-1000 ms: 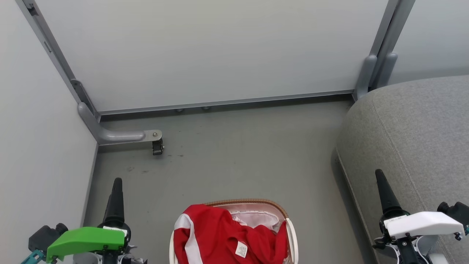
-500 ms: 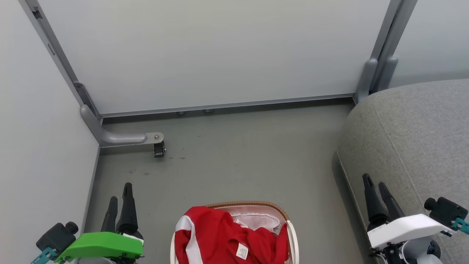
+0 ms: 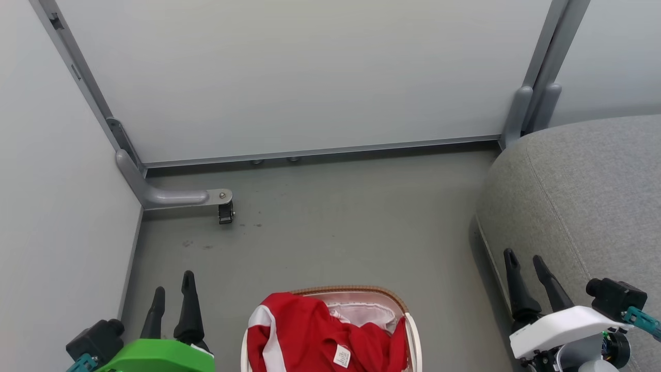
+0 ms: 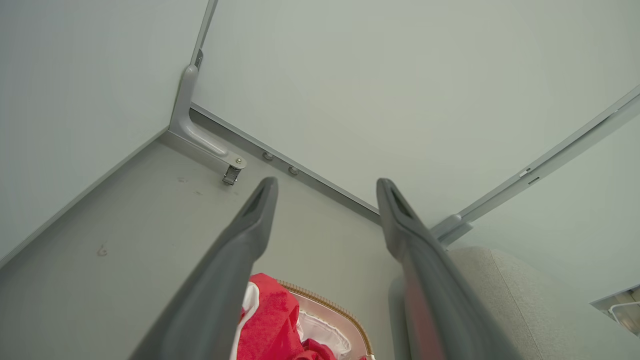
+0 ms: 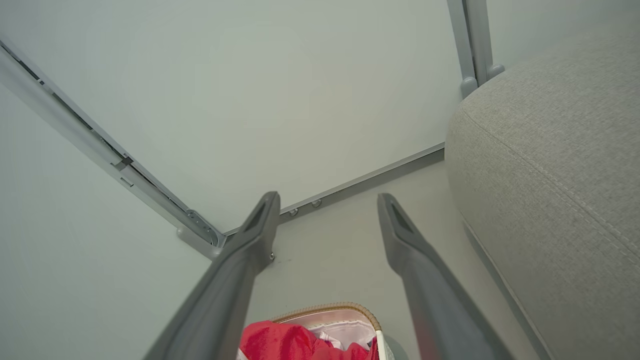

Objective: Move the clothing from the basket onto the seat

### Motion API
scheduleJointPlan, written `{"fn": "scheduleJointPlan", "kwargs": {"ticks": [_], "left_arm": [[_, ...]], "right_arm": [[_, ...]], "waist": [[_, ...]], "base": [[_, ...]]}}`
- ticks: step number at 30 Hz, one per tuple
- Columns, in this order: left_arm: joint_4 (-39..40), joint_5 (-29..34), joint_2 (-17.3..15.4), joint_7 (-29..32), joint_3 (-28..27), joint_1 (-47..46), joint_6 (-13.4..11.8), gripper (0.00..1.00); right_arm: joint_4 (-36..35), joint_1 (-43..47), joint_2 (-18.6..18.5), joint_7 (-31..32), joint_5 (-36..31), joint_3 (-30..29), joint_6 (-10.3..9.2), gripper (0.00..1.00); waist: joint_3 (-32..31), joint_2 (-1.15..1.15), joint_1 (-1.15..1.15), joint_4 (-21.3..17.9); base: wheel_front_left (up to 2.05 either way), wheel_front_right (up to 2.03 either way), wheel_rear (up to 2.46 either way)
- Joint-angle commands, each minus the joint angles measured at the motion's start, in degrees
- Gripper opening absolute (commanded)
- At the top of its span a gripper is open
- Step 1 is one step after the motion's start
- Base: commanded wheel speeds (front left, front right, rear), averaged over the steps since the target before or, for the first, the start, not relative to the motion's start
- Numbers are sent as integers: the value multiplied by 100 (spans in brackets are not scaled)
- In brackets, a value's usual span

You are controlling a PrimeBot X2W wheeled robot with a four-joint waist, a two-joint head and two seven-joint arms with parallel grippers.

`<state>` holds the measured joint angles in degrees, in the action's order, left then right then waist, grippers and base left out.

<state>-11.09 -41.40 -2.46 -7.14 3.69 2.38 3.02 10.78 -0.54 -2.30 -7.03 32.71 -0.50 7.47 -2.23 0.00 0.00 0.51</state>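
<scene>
Head view: clothing (image 3: pixel 310 336), red w/ white stripe and care label showing, sits heaped in basket (image 3: pixel 356 290) at bottom centre, draped over its left rim. White liner (image 3: pixel 369 312) is exposed in the far part. Seat (image 3: pixel 583 196) is on the right, and what's in frame is bare grey fabric w/ no red on it. Left fingers (image 3: pixel 189 310) are lower left above the floor (image 3: pixel 335 217), spread apart, nothing btwn them. Right fingers (image 3: pixel 518 289) are lower right against the seat's near edge, also spread and empty. Neither pair touches clothing or basket. Left wrist view: fingers (image 4: pixel 250 235) splayed wide, aimed toward the wall-floor corner. Clothing (image 4: pixel 270 320) and basket rim (image 4: pixel 325 301) lie low in frame btwn them, clear of the tips, w/ the seat (image 4: pixel 525 300) at right. Right wrist view: fingers (image 5: pixel 400 235) released too. Clothing (image 5: pixel 290 345) in basket (image 5: pixel 330 306) is at bottom edge, seat (image 5: pixel 550 150) alongside at right, its top unoccupied. Est. progress: nil, no garment has been transferred and the load appears to be all in the basket. Frame edge cuts the basket, so can't tell how many pieces. Remaining: reach down, grasp the red fabric, lift it clear of the rim, carry it right, drop it on the seat. Repeat if more than one piece.
</scene>
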Motion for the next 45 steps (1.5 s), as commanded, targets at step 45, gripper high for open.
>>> {"fn": "scheduleJointPlan", "kwargs": {"ticks": [45], "left_arm": [[-364, 2133, -56, -630, 270, 224, -65, 100]], "right_arm": [[-149, 181, -65, -641, -2712, 124, 3, 100]], "waist": [[-61, 0, 0, 42]], "base": [[0, 0, 0]]}}
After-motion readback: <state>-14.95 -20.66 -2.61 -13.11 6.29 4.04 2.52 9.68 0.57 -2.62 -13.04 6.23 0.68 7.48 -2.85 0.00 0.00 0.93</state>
